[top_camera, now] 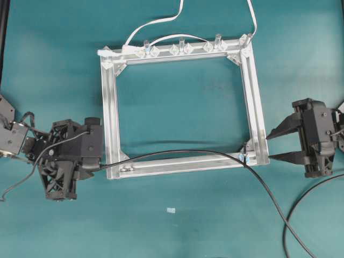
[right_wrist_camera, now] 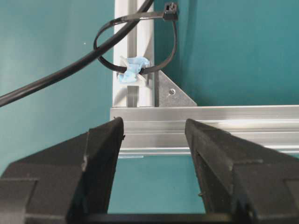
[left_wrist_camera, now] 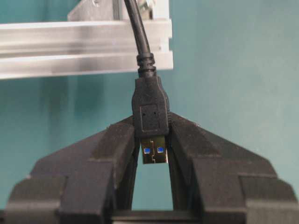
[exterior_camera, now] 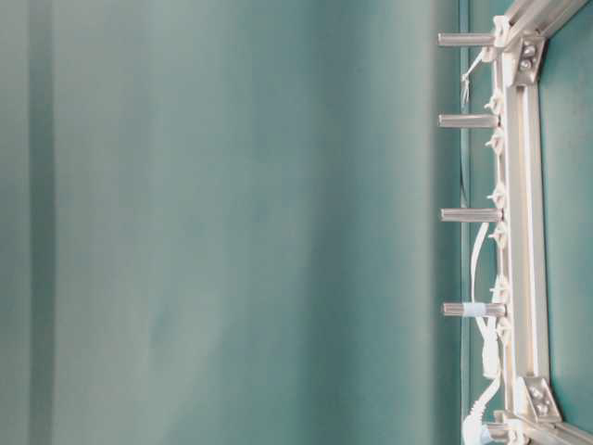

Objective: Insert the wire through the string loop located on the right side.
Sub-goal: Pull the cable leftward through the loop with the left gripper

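Overhead: my left gripper [top_camera: 95, 163] sits at the frame's [top_camera: 110, 107] near-left corner, wire [top_camera: 177, 154] running right along the near bar through the loop [top_camera: 244, 153]. My right gripper [top_camera: 280, 144] waits just right of it.

Left wrist: fingers [left_wrist_camera: 112, 142] clamped on the plug [left_wrist_camera: 150, 112].

Right wrist: fingers [right_wrist_camera: 100, 144] apart, wire already inside the loop.

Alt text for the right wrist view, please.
The black wire passes through the string loop fixed to the aluminium frame. In the foreground the right gripper stands open and empty, apart from both.
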You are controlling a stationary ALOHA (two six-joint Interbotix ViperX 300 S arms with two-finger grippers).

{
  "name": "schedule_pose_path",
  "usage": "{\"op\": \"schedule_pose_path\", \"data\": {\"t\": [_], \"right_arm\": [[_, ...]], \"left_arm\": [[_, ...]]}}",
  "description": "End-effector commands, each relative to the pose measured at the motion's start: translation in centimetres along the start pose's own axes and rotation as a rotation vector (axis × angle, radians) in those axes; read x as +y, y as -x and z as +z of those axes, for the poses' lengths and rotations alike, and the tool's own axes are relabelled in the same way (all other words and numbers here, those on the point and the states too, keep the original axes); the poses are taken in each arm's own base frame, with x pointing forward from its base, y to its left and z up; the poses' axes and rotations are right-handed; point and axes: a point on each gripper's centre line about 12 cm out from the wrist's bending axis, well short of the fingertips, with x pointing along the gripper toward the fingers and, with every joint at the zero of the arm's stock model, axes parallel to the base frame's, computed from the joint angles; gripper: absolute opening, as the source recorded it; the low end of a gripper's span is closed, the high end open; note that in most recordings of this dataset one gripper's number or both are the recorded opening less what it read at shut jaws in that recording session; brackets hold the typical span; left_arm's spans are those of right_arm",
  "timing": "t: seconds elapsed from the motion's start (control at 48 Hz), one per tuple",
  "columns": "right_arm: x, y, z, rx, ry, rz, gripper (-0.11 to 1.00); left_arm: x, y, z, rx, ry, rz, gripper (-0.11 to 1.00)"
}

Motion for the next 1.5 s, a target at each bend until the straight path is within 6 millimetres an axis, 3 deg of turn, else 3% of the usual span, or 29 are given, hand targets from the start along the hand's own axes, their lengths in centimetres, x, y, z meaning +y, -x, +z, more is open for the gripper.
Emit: {"op": "schedule_pose_path", "data": {"t": [0.0,0.5,0.687,0.75,0.854,1.124,1.478], "right_arm": [[0.1,-0.1,0.6,-0.019,0.002,0.001,0.64],[0.2,-0.1,0.8,-0.025,0.002,0.002,0.64],[0.2,-0.1,0.8,-0.025,0.0,0.002,0.64],[0.1,-0.1,0.8,-0.025,0.001,0.001,0.64],[0.2,-0.1,0.8,-0.025,0.0,0.002,0.64],[0.2,-0.1,1.0,-0.031,0.001,0.003,0.65],[0.2,1.2,2.8,-0.166,-0.008,0.002,0.64]], "left_arm": [[-0.3,-0.1,0.0,-0.006,0.0,-0.006,0.18],[0.0,-1.6,-0.5,0.043,0.016,0.013,0.19],[0.0,-1.7,-0.7,0.065,0.007,0.02,0.7],[0.0,-1.6,-0.6,0.062,0.005,0.02,0.82],[0.0,-1.7,-0.6,0.062,0.004,0.02,0.76],[0.0,-1.3,-0.4,0.047,-0.008,0.019,0.77],[0.0,2.1,0.9,-0.087,0.0,-0.022,0.73]]}}
